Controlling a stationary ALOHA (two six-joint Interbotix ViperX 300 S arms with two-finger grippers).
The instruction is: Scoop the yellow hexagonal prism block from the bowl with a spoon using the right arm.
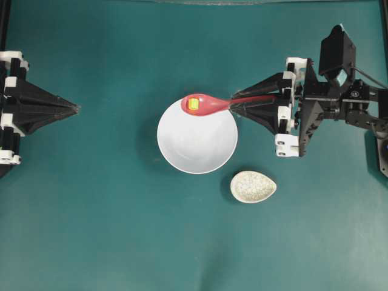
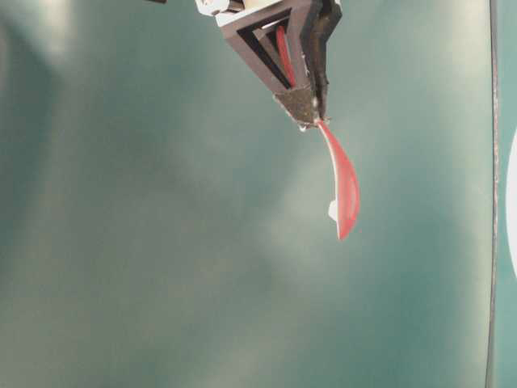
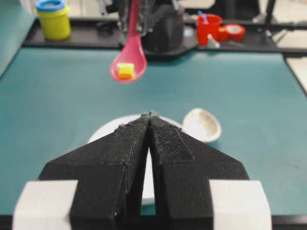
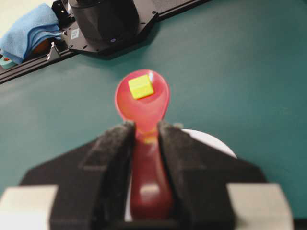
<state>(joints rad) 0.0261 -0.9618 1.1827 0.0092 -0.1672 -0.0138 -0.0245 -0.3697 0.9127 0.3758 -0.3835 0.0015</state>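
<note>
Teal table (image 1: pixel 91 230) | bowl (image 1: pixel 197 145) empty | right tool (image 1: pixel 233 104) clamps spoon (image 1: pixel 206 104) (yellow block (image 1: pixel 193 103) aboard)

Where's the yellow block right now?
The block sits in the scoop of the spoon, held by the right gripper over the bowl's far rim in the overhead view.

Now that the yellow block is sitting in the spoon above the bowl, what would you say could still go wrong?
The yellow block lies loose in the spoon, raised above the white bowl; a tilt or jolt might tip it out. It sits near the bowl's rim in the overhead view, so it could land on the table. The right gripper clamps only the handle, so the spoon may pivot. The speckled spoon rest is close if the arm swings down.
</note>
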